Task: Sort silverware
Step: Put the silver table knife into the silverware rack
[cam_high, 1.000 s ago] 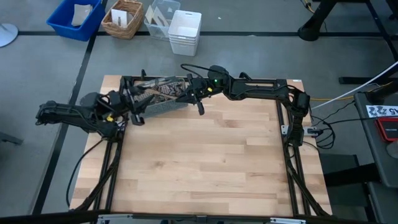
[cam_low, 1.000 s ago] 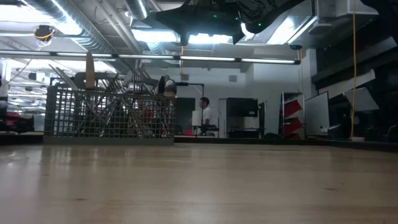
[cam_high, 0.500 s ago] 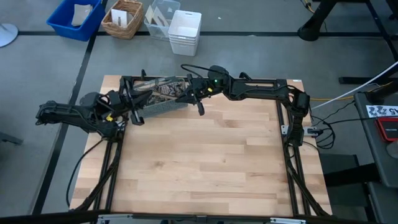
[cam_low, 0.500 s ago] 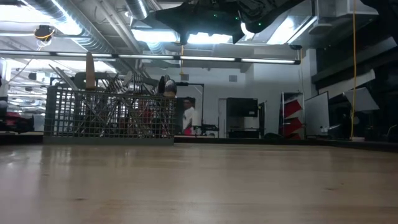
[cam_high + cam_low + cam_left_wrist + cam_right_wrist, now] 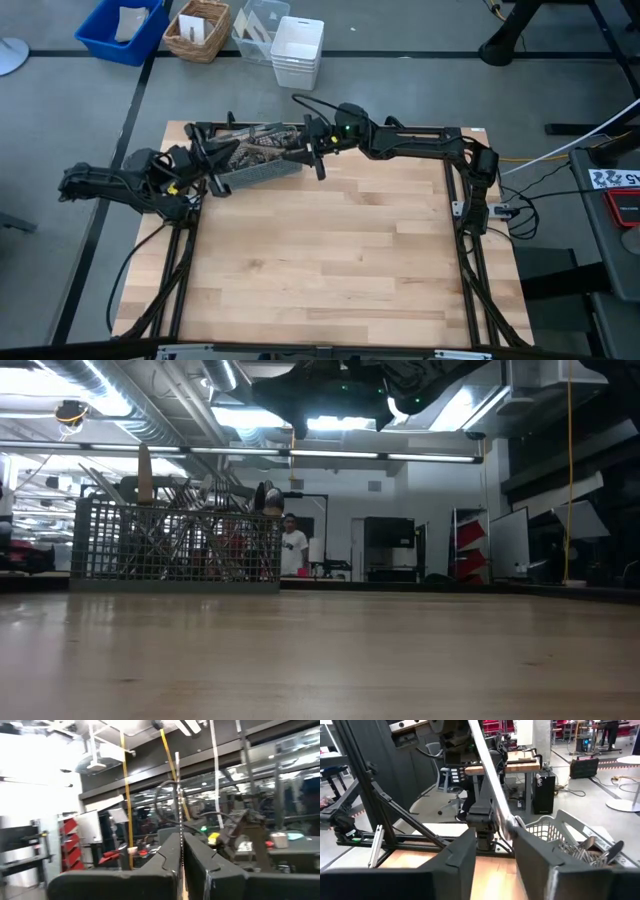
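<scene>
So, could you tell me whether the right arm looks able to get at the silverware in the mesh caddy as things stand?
Probably yes: the right gripper sits at the caddy's right end, and the silverware lies uncovered in its open top. The left gripper stays at the opposite end.

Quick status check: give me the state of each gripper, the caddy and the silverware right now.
left gripper: shut on a thin metal piece, at the caddy's left end.
right gripper: open, a silver utensil standing between its fingers.
caddy: upright on the table.
silverware: bundled inside the caddy.

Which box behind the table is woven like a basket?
The brown wicker one, second from left, between the blue bin and the clear tub; the others look like smooth plastic.
</scene>
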